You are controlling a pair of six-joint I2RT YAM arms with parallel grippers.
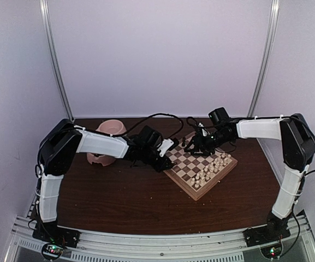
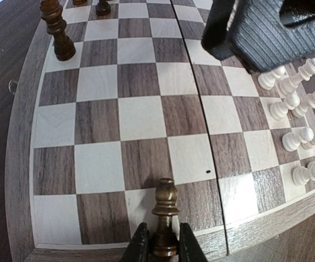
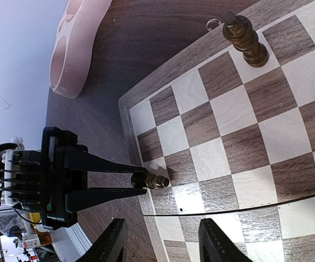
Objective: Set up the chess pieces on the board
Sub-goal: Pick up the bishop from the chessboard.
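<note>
Left wrist view shows the left pincer point(image 2: 164, 250) clenched on a dark piece point(image 2: 166, 203), one finger on each side of its lower body. That keeps it tipped over with the head pointing forward beyond the tips. The piece sits at the near edge row of the board point(image 2: 19, 174), just left of the centre fold, about where a light and a dark square meet. The fingers hide its base, so I cannot tell whether it rests on the wood. Gripping low and reaching in over the border looks deliberate, since the arm stays off the squares. It is glossy turned brown wood with a ball head, a collar and a slim waist, and it is narrower than a square.

Right pincer point(image 3: 164, 240) is released, fingers apart with bare board between them, hanging over the squares near the fold. It is probably held there to stay out of the way.

Farther out, a tall dark piece point(image 2: 57, 30) stands in the column along the clasp side and a smaller one point(image 2: 102, 6) stands beside it. Pale pieces point(image 2: 293, 103) crowd the opposite side. On that layout, I judge the held piece belongs toward the clasp side. A pink bowl point(image 1: 111, 130) sits on the counter point(image 1: 124, 202), apart from the board
</note>
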